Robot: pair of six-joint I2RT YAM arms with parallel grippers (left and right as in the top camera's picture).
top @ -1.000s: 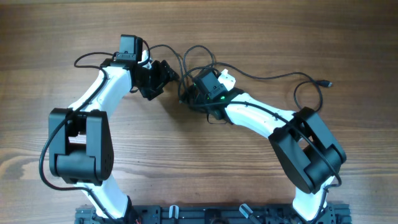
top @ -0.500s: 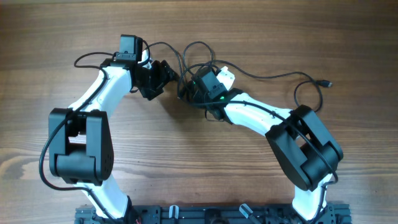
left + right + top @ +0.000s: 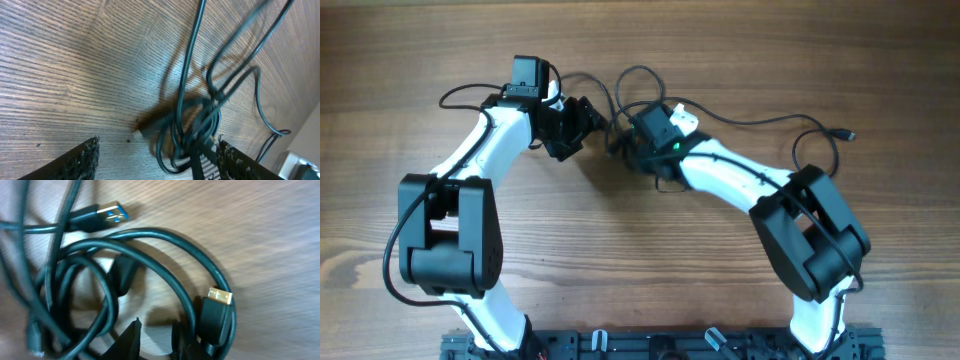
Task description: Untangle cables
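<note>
Left arm (image 3: pixel 470 150): rises from the near-edge base, bends at the black elbow (image 3: pixel 445 235), and reaches forward and inward along its white forearm. Left gripper (image 3: pixel 588 120): points toward the centre. In the wrist view its fingers (image 3: pixel 85 157) stand wide apart and clamp nothing.

Right arm (image 3: pixel 730 180): mirrors this pose, with its elbow (image 3: pixel 810 240) on the right side and its forearm angled inward. Right gripper (image 3: pixel 623 148): points toward the left gripper, and the two tips are near each other. Its fingers (image 3: pixel 129 339) stand close together with a narrow gap. It cannot be determined whether they clamp anything.
</note>
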